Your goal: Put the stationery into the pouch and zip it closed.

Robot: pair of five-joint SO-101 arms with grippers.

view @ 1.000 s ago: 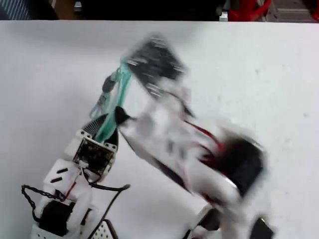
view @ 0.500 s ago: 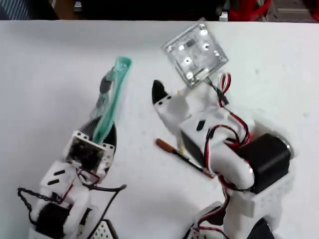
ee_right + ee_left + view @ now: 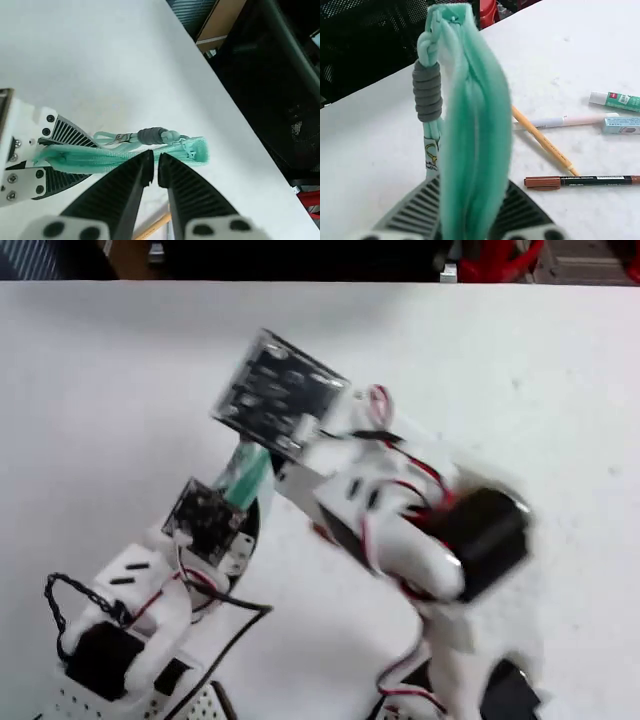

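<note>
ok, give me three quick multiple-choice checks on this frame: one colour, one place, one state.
1. Pouch colour? A green, B red, C black.
2. Where is the brown marker? A inside the pouch, B lying on the table, C on the floor.
3. Left gripper? A open, B shut on the pouch, C shut on nothing.
Answers: 1 A, its fabric shows mint green; 2 B, it lies flat on the white tabletop, outside the pouch; 3 B, the pouch sits clamped in it.
</note>
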